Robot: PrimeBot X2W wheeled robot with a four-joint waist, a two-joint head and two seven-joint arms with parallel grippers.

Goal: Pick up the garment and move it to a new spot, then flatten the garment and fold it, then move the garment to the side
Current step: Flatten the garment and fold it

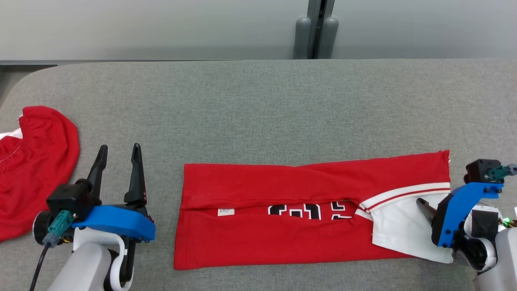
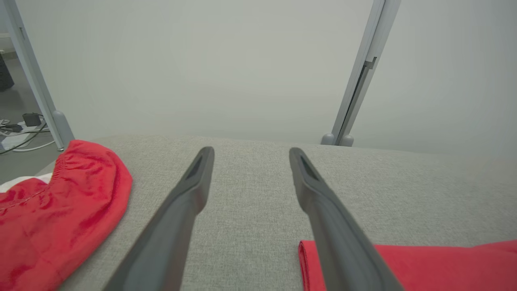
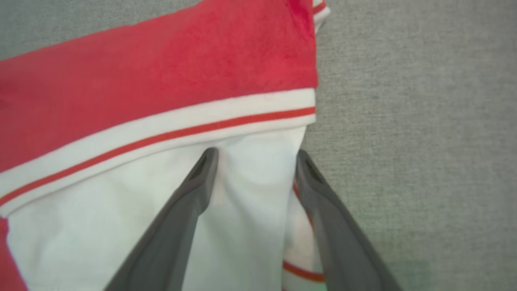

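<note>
The garment (image 1: 282,238), a red shirt with black-and-white numbers and a white sleeve with red stripes, lies folded lengthwise into a long band on the grey table (image 1: 258,105). My left gripper (image 1: 120,147) hovers open just left of the shirt's left end, with nothing between its fingers. In the left wrist view that gripper (image 2: 251,152) points across bare table, and the garment's corner (image 2: 424,266) shows at the lower right. My right gripper (image 1: 428,208) sits at the shirt's right end. In the right wrist view it (image 3: 256,153) stands open, fingers astride the white sleeve of the garment (image 3: 161,68).
A second red cloth (image 1: 36,161) lies bunched at the table's left edge, also seen as a red heap (image 2: 52,210) in the left wrist view. A pale wall with a grey post (image 1: 317,32) runs behind the table. Bare table stretches behind the shirt.
</note>
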